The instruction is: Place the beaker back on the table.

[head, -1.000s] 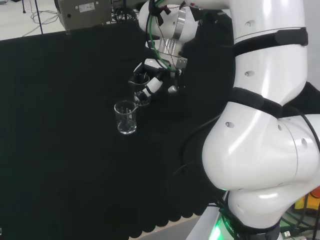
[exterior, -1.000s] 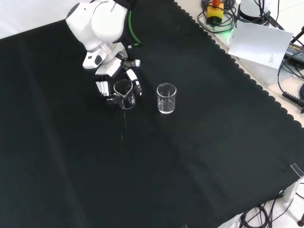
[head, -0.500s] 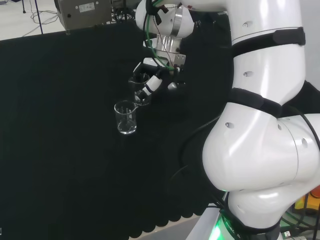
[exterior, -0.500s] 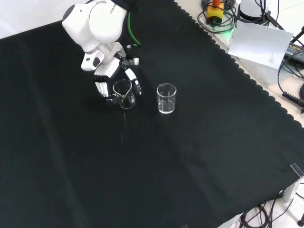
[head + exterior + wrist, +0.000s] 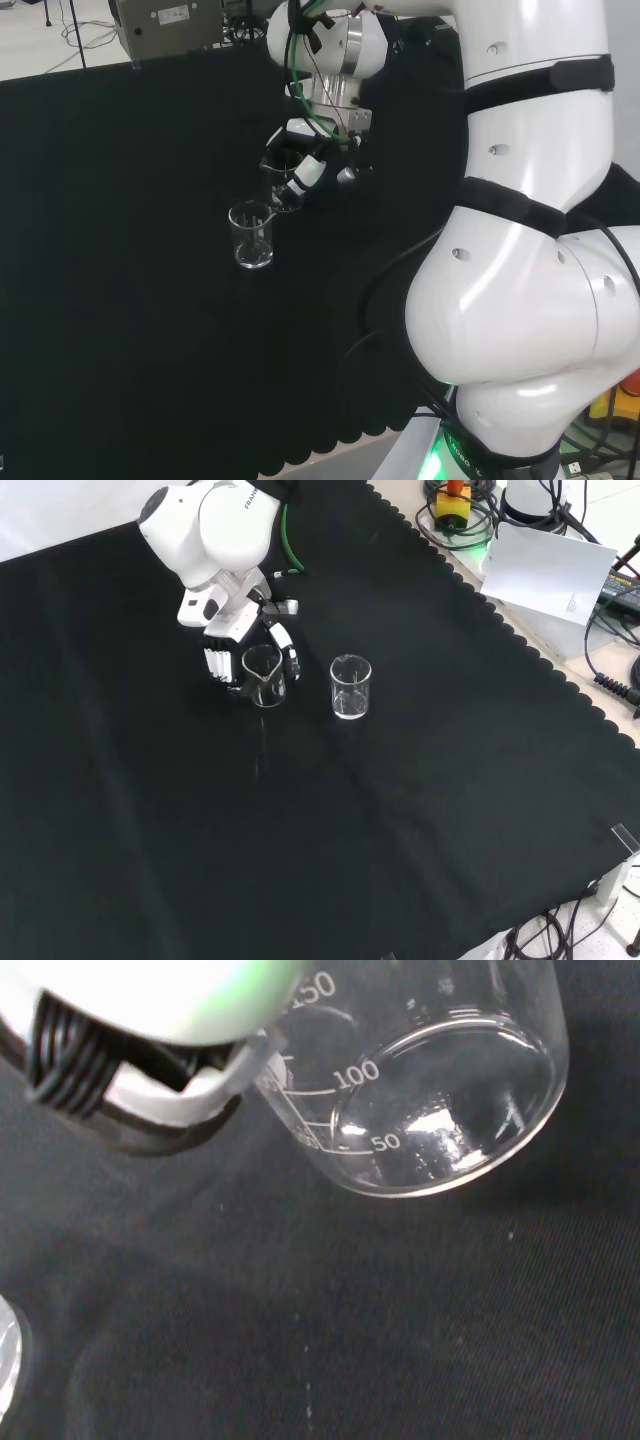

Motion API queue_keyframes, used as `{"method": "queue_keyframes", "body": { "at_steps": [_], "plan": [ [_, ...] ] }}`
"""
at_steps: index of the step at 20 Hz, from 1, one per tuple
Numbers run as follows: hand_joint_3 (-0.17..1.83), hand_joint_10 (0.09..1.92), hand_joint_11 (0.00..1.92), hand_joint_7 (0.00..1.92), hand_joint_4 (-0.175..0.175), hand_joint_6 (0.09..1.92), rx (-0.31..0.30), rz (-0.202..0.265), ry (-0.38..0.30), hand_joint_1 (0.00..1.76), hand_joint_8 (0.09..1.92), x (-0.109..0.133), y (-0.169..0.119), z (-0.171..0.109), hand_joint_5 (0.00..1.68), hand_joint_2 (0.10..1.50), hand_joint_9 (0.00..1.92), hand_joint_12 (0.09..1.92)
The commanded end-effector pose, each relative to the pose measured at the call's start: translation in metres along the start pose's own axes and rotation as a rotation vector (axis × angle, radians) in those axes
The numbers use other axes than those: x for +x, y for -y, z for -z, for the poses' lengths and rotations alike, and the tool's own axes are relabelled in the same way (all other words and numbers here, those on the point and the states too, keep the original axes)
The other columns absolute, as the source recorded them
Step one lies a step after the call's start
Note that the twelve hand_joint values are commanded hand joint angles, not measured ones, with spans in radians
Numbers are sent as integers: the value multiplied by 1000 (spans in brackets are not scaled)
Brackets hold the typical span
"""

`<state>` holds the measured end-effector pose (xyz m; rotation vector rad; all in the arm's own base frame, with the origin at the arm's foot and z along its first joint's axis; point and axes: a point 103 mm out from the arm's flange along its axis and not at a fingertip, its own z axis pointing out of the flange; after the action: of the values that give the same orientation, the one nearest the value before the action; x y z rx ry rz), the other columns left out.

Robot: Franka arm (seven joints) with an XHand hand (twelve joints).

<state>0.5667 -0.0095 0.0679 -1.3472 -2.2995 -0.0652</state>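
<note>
Fingers (image 5: pixel 214 664) are curling round a clear glass beaker (image 5: pixel 263 676), with the thumb on the other side, so the hand (image 5: pixel 240 640) is clamping it. In the front view the beaker is sitting in the upper left part of the frame, just under the big white arm link (image 5: pixel 210 525). In the head view the beaker (image 5: pixel 283 180) is showing near the top middle of the frame, and the hand (image 5: pixel 305 170) is wrapping it from the right. In the wrist view the beaker (image 5: pixel 430 1090) is looking big and close, with white marks on its side, and its round bottom is resting on the black cloth (image 5: pixel 300 1310), so it is not lifted yet. A blurry white and black part of the hand (image 5: pixel 130 1070) is touching its side. A second clear beaker (image 5: pixel 351 687) is standing upright on the cloth, near the held one but apart from it, to its right in the front view. In the head view this second beaker (image 5: pixel 251 234) is sitting lower and a bit left of the held one. The black cloth (image 5: pixel 400 810) is covering most of the bench.
</note>
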Motion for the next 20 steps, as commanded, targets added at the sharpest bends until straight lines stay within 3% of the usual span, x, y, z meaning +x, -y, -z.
{"method": "queue_keyframes", "body": {
  "at_steps": [1, 3, 5, 20],
  "plan": [
    [847, 571, 717, 734, -77, 983, 3, -2, 19, 1200, 884, 4, -1, 2, 687, 496, 906, 1164],
    [829, 591, 534, 594, -76, 911, 5, 0, 12, 1169, 832, 5, 0, 3, 557, 473, 767, 1271],
    [814, 610, 471, 543, -79, 867, -1, -2, 14, 1152, 814, 5, 3, 6, 492, 469, 709, 1306],
    [803, 656, 450, 523, -81, 829, 77, -29, 18, 1144, 810, 16, 9, 19, 469, 470, 671, 1318]
  ]
}}
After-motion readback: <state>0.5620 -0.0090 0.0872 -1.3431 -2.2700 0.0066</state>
